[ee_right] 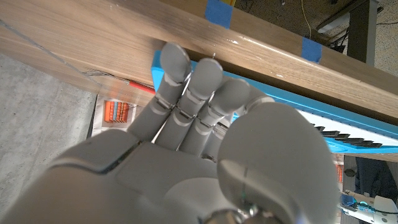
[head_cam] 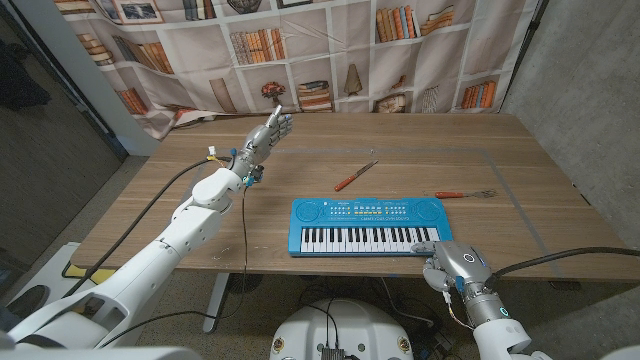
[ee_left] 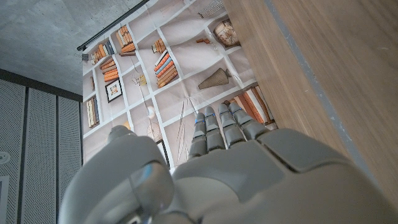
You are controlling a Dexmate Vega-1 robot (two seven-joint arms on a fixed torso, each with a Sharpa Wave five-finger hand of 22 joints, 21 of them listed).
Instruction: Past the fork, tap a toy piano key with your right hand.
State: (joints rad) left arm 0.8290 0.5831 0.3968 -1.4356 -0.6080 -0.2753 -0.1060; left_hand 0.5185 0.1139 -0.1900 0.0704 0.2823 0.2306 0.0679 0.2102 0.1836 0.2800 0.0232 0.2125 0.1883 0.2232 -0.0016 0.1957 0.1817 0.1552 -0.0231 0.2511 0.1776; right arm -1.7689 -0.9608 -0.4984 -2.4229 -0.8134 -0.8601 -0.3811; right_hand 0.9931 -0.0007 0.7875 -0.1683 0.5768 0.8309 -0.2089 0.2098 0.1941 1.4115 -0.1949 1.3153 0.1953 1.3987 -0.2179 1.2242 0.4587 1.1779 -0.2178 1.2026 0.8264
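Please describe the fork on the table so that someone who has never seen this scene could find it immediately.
Start from the blue toy piano near the middle of the wooden table. Look beyond its right end, toward the table's right edge: the fork lies there on the bare wood. It has a red handle and metal tines pointing right, whereas the other red-handled utensil lies behind the piano's middle.

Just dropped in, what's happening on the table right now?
The right hand sits at the table's near edge, by the right end of the blue toy piano, holding nothing. The fork lies beyond the piano on the right, a knife near the middle. The left hand is raised over the far left, fingers extended.
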